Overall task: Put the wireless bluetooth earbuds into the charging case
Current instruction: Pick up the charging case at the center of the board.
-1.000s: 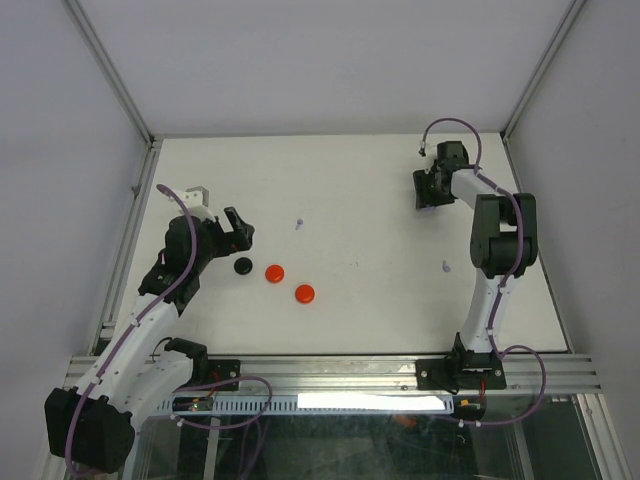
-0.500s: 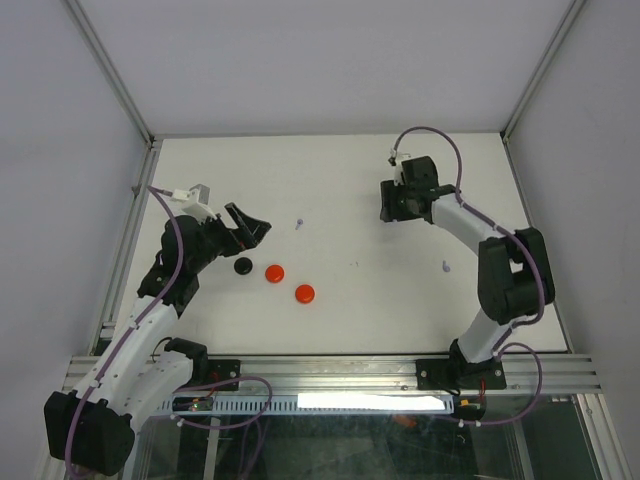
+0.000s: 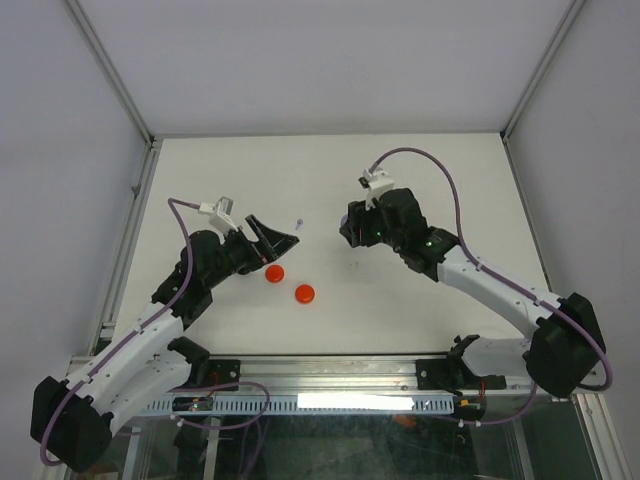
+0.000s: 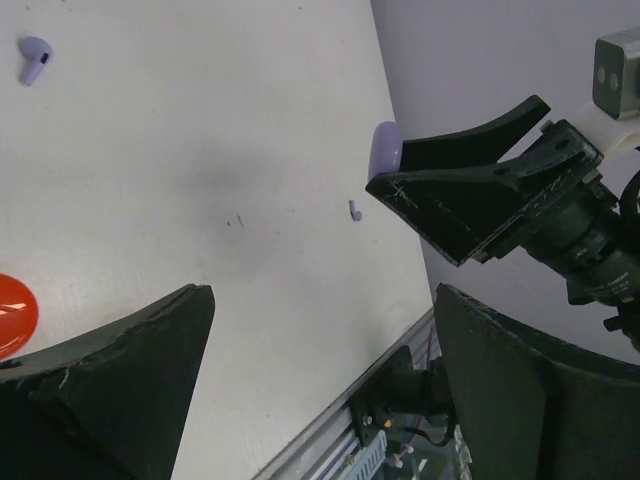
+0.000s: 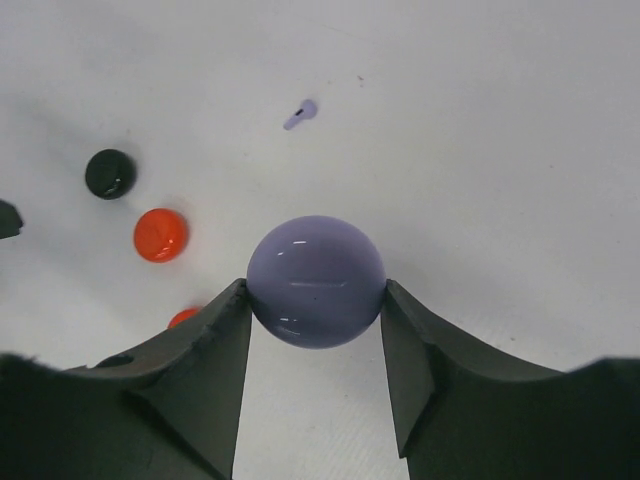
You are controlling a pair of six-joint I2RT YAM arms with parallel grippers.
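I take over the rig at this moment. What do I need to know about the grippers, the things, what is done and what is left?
Left gripper: open, empty, pointing toward the right gripper.
Right gripper: shut on the round lavender case, which looks closed.
Earbuds: two lavender pieces lie loose on the table, well apart.
Also on the table: two red discs and a black disc.
Done: the case is gripped. No earbud is in it.
Left: probably open the case, pick up the earbuds with the left gripper, and insert them.
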